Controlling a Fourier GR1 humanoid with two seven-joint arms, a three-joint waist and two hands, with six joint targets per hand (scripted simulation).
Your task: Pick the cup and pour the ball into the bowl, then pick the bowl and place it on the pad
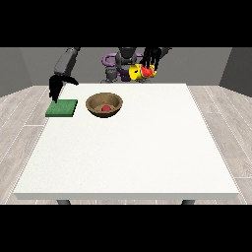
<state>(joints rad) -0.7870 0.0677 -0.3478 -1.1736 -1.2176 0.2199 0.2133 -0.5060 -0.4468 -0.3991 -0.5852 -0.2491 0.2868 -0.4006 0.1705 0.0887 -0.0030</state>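
With the small red ball [105, 107] already resting in the round wooden bowl [104, 104] on the white desk [128, 152] beside the flat green pad [62, 108], the tipped yellow-and-red cup [142, 73] is held aloft, clasped by the hand at the view's right [151, 58], while the hand at the view's left [57, 82] is hung with fingers loosely pointing down over the pad, seemingly ready for the bowl.

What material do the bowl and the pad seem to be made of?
The bowl looks like wood: brown with a darker inside and a matte surface. The pad looks like soft foam or cloth, though that is uncertain: flat, dull green, no shine.
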